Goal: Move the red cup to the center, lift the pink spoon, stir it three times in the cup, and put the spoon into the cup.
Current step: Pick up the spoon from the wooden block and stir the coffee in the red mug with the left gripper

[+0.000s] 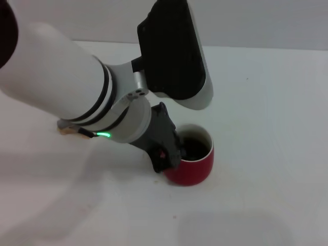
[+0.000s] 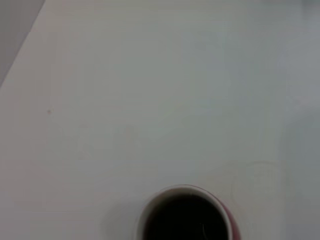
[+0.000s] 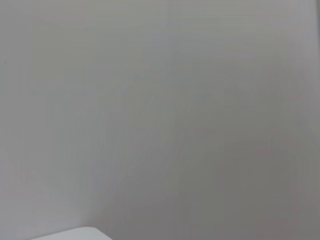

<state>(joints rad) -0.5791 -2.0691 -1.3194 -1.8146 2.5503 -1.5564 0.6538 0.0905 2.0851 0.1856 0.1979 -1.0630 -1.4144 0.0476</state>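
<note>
The red cup (image 1: 193, 163) stands upright on the white tabletop (image 1: 266, 133), a little below and right of the middle of the head view, with dark liquid inside. My left gripper (image 1: 165, 151) comes down from the left and sits against the cup's left side, hiding the handle. The left wrist view shows the cup's rim and dark liquid (image 2: 184, 216) from above. The pink spoon is held in my left gripper at the cup. The right arm does not show in the head view, and its wrist view shows only a plain pale surface.
A tan block (image 1: 65, 129) peeks out from under my left arm at the left. The table's far edge (image 1: 256, 47) runs along the back. A faint ring stain (image 2: 257, 179) lies beside the cup.
</note>
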